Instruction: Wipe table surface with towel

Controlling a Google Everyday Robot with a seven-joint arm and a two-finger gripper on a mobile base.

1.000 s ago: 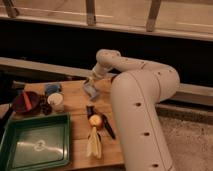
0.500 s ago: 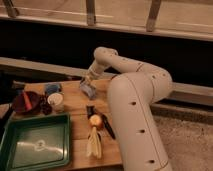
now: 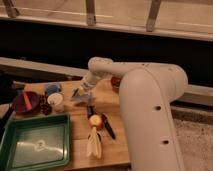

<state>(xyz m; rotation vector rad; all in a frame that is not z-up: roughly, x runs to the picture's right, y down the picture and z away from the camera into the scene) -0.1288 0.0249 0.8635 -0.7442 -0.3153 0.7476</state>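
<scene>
The towel (image 3: pixel 81 96) is a small, pale grey-blue, crumpled bunch held in the gripper above the wooden table (image 3: pixel 114 150), near its middle and toward the far side. The gripper (image 3: pixel 80 93) sits right on top of it, at the end of the white arm (image 3: pixel 150 100) reaching in from the right. Just left stand a white cup (image 3: pixel 56 101) and a red bowl (image 3: pixel 26 101). Nearer lie a green tray (image 3: pixel 35 145), an orange ball (image 3: pixel 95 120) and a banana (image 3: pixel 94 142).
</scene>
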